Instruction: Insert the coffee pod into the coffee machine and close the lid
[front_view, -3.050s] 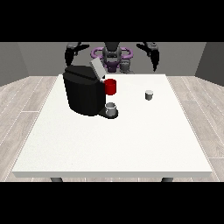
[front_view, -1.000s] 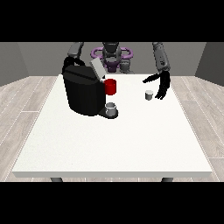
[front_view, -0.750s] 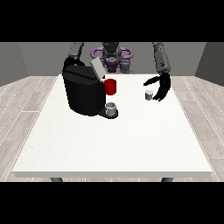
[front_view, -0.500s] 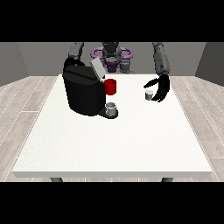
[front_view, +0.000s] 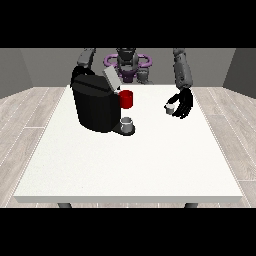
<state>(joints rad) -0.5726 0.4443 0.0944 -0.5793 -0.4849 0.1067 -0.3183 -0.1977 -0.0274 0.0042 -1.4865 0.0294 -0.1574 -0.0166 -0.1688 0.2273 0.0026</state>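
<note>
White table (front_view: 125, 165): carries everything; robot behind the far edge, arms reaching toward the near edge.
Coffee machine (front_view: 95, 102): black, standing toward the far left corner of the table; lid (front_view: 111, 78) tilted up and open at its top; red part (front_view: 126, 99) on the front face; small grey cup (front_view: 127, 123) on its base.
Coffee pod (front_view: 170, 108): small, pale, toward the far right part of the table, well apart from the machine, to the machine's right in the view. Appears upright, short axis vertical; too small to say more.
Hand at the view's right (front_view: 182, 104): black, low over the table, right at the pod. Fingers curved around it from the right and from behind, thumb side toward the machine. Contact looks made; lifted or resting on the table, cannot tell.
Hand at the view's left: partly hidden behind the machine near the far left corner; the arm (front_view: 88, 58) and part of the hand visible above it. Finger state: cannot tell.
Key relation: pod sits on the inner side of the hand at the view's right, between that hand and the machine. That hand clearly the nearer one. Path to the open top runs leftward and up across bare table.
Step in hand (judgement): closing on the pod, early in the task. Pod not yet in the machine, lid not yet shut.
Risk (judgement): small pod may tip or slip sideways during the lift; needs to arrive level over the opening below the raised lid.
</note>
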